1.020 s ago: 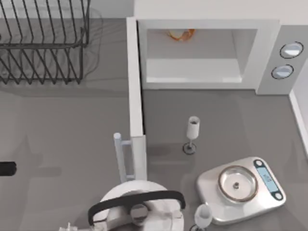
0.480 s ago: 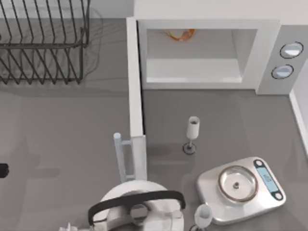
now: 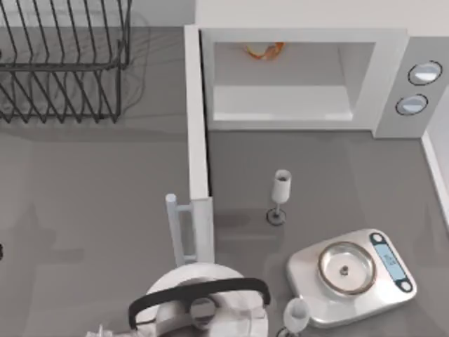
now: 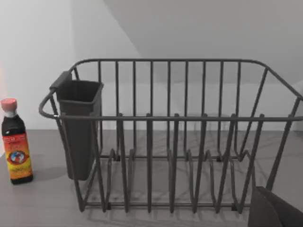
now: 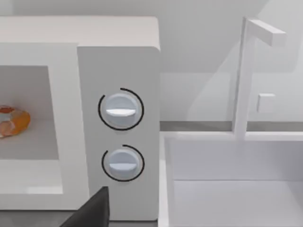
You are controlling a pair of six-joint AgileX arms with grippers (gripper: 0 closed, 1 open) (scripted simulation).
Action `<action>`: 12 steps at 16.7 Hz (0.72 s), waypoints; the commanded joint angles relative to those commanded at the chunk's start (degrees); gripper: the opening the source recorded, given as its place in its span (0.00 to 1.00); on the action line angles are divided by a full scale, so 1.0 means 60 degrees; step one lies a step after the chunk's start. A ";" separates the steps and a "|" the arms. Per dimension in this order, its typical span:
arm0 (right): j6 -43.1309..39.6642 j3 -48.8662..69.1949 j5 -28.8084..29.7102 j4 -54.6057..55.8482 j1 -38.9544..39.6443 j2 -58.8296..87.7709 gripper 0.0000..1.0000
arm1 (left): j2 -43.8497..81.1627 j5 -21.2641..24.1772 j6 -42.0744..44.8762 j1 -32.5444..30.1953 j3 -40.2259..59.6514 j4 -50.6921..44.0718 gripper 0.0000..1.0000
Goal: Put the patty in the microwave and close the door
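While the patty (image 3: 264, 50) already lies inside the microwave (image 3: 393, 77), at the back left of its pale cavity, the door (image 3: 198, 126) stands wide open. It juts straight out from the oven's left edge across the counter (image 3: 84, 182), with its bar handle (image 3: 173, 228) at the far end. That leaves, by my reading, one step: swinging the door shut.

A dark part of the left gripper (image 4: 274, 210) shows in the left wrist view, facing a wire dish rack (image 3: 63, 63) with a sauce bottle (image 4: 15, 142) beside it. It sits on the door's outer side, probably the better place to push from. A dark part of the right gripper (image 5: 92, 210) shows in the right wrist view, low in front of the oven's grey panel and two knobs (image 5: 120, 109), with the patty off to one side. For both arms, I cannot tell whether the jaws are released or clenched – neither is seen grasping anything.

A stemmed glass (image 3: 280, 189) stands just right of the door, in the path of its swing, and could be knocked over. A silver scale (image 3: 351, 277) lies nearer the front.
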 joint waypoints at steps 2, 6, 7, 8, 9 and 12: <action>0.0000 0.0000 0.0000 0.0000 0.0000 0.0000 1.00 | -0.0052 0.0153 0.0000 0.0153 -0.0013 -0.0037 0.00; 0.0000 0.0000 0.0000 0.0000 0.0000 0.0000 1.00 | -0.0427 0.1271 -0.0002 0.1270 -0.0110 -0.0316 0.00; 0.0000 0.0000 0.0000 0.0000 0.0000 0.0000 1.00 | -0.0542 0.1611 -0.0002 0.1610 -0.0141 -0.0401 0.00; 0.0000 0.0000 0.0000 0.0000 0.0000 0.0000 1.00 | -0.0652 0.1939 -0.0002 0.1938 -0.0171 -0.0482 0.00; 0.0000 0.0000 0.0000 0.0000 0.0000 0.0000 1.00 | -0.0751 0.2233 -0.0003 0.2232 -0.0198 -0.0554 0.00; 0.0000 0.0000 0.0000 0.0000 0.0000 0.0000 1.00 | -0.0921 0.2736 -0.0003 0.2735 -0.0243 -0.0675 0.00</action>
